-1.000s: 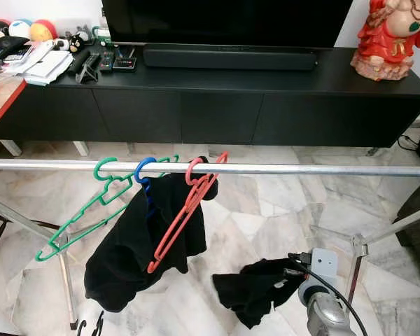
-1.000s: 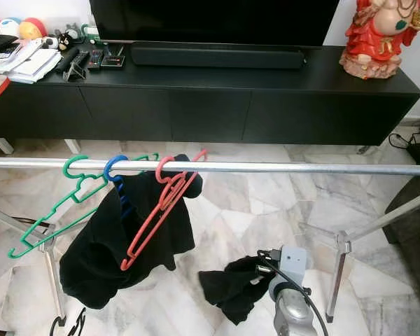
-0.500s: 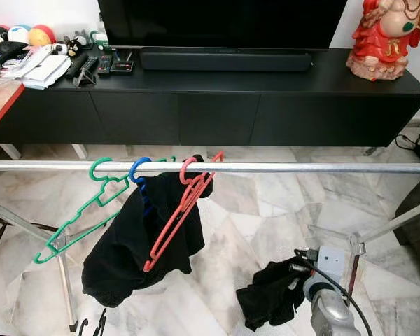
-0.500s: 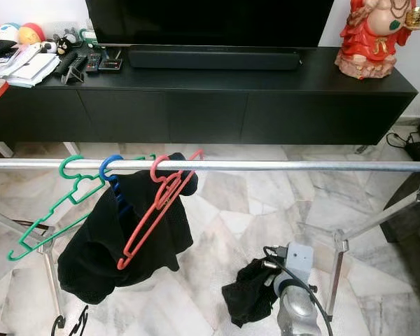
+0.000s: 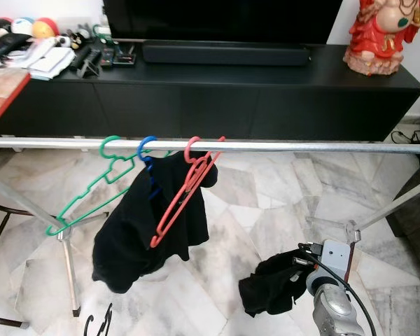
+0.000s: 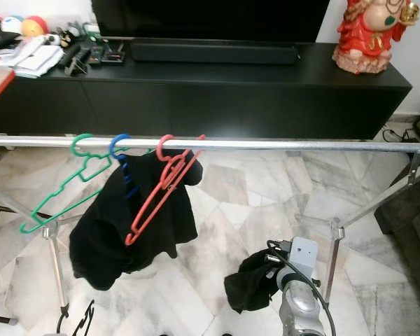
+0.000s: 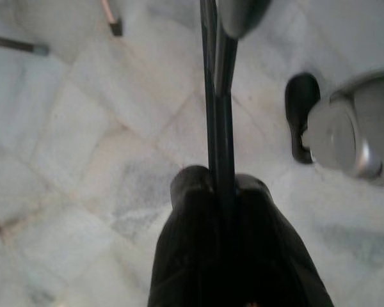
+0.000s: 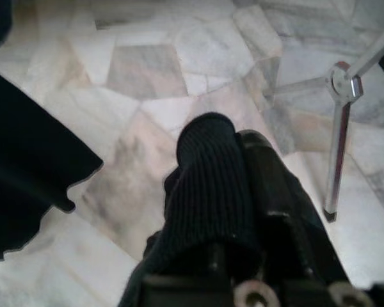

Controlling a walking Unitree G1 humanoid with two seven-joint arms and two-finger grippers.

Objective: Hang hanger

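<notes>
the metal rail (image 5: 322,147) runs bare to the right of the red hanger (image 5: 185,189), with open marble floor (image 5: 266,203) beneath. to the left, the green hanger (image 5: 91,192), blue hanger (image 5: 147,150) and hanging black garment (image 5: 150,224) crowd it. the rack leg (image 5: 395,206) slants across the right.

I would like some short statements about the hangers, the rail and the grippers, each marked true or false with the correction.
1. Three hangers hang on the metal rail. True.
2. The blue hanger is bare. False: a black garment hangs on it.
3. The green hanger hangs to the robot's left of the red hanger. True.
4. The right gripper is open. False: it is shut on a black cloth.
5. The red figurine stands on the floor. False: it stands on the black cabinet.
</notes>
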